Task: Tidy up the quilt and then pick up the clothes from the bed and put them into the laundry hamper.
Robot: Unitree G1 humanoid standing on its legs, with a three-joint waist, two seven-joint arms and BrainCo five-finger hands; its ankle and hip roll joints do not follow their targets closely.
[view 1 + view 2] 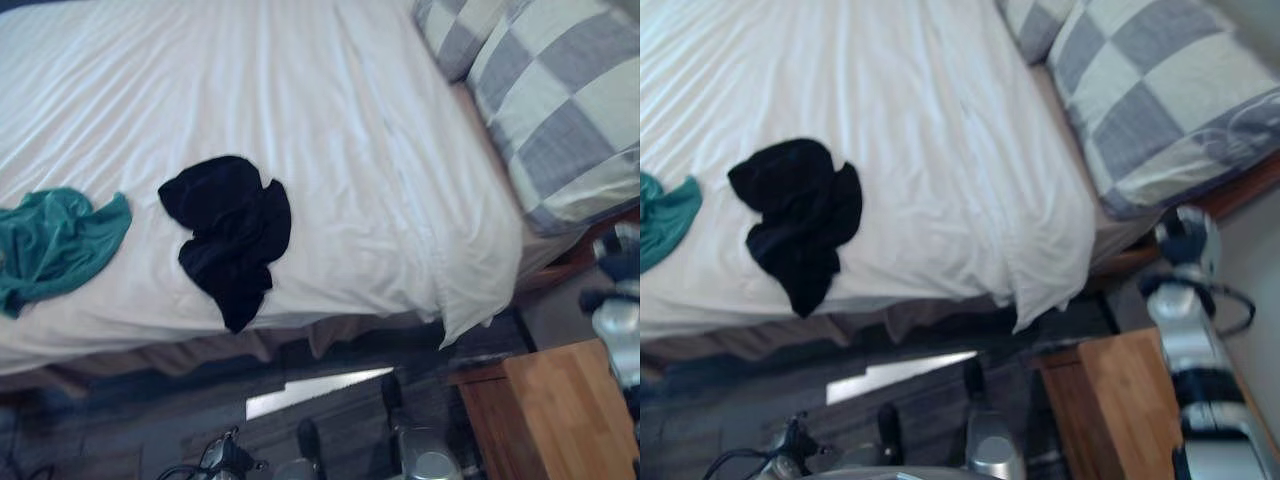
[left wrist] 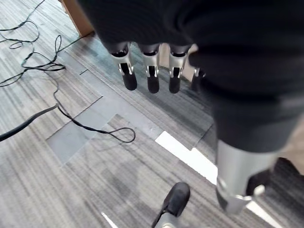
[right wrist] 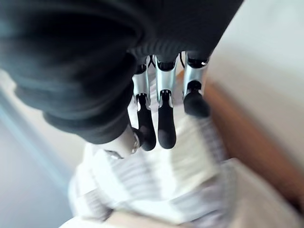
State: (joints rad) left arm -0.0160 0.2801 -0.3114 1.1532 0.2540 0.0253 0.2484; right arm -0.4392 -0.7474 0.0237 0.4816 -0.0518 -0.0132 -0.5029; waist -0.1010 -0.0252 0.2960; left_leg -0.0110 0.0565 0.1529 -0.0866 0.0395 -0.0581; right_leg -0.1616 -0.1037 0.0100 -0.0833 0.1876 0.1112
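A white quilt (image 1: 300, 100) lies spread flat over the bed, one corner drooping over the near edge. On it near that edge lie a crumpled black garment (image 1: 228, 230) and, further left, a teal garment (image 1: 55, 245). My left hand (image 2: 152, 71) hangs over the grey floor below the bed, fingers straight, holding nothing. My right hand (image 3: 166, 90) is raised at the bed's right end close to the checked pillow (image 3: 156, 185), fingers relaxed and empty. Its arm (image 1: 1190, 330) rises beside the nightstand.
Two grey-and-white checked pillows (image 1: 560, 110) lie at the head of the bed on the right. A wooden nightstand (image 1: 560, 410) stands at the lower right by the bed's corner. Grey carpet (image 2: 95, 180) runs along the bed's near side.
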